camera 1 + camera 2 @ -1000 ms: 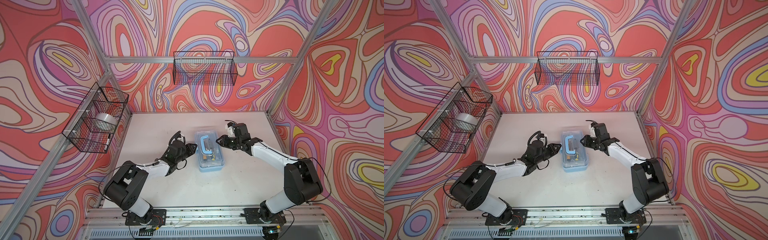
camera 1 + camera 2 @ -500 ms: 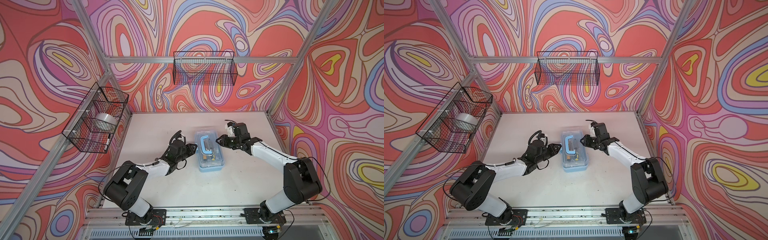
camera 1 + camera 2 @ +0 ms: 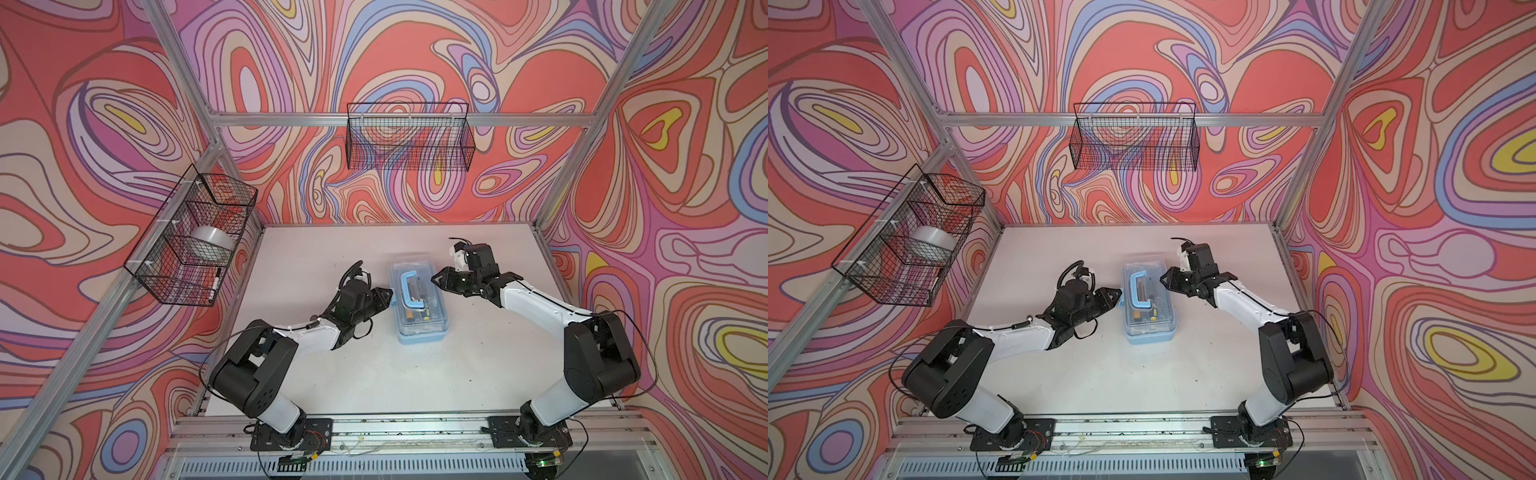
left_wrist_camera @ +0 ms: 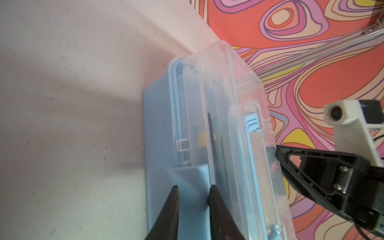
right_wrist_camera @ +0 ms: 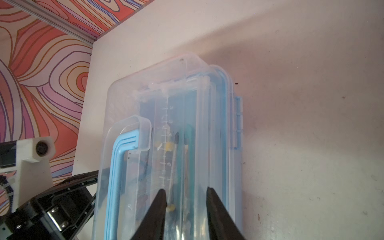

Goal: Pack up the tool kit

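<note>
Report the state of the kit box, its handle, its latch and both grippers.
tool kit box: lid down, tools inside.
handle: folded flat on the lid.
latch: out from the box's side; not fastened.
left gripper: jaws slightly apart, at the latch.
right gripper: jaws slightly apart, over the lid.

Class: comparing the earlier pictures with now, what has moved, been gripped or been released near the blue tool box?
Nothing visibly changed. The left gripper and right gripper remain at either side of the tool box, lid down, jaws slightly apart, holding nothing.
</note>
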